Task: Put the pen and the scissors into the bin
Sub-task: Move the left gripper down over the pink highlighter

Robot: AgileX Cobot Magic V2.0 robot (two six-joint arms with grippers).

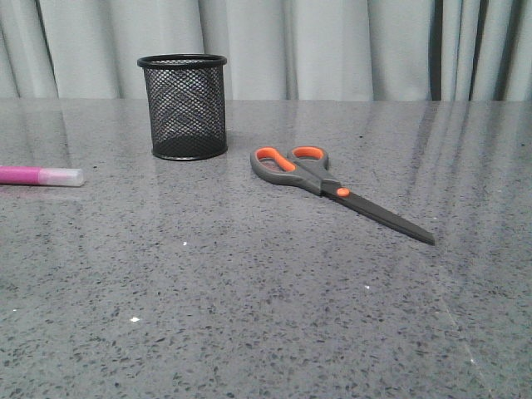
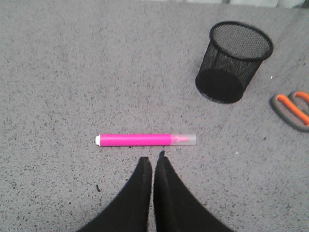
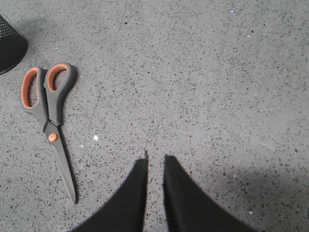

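Front view: low and level, near the tabletop (image 1: 249, 316), facing forward to the curtain (image 1: 332, 50). Left wrist view: high, looking steeply down past the left gripper (image 2: 153, 162). Right wrist view: likewise down past the right gripper (image 3: 155, 162). Shared by all three: bin (image 1: 183, 106) and scissors (image 1: 332, 187); shared by front and left wrist: pen (image 1: 40, 175)

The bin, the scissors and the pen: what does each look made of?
The bin: black wire mesh, likely metal, with see-through walls and a solid rim. The scissors: matte grey handles with orange loop linings, probably plastic or rubber; dark blades, presumably coated metal. The pen: glossy pink plastic with a translucent cap.
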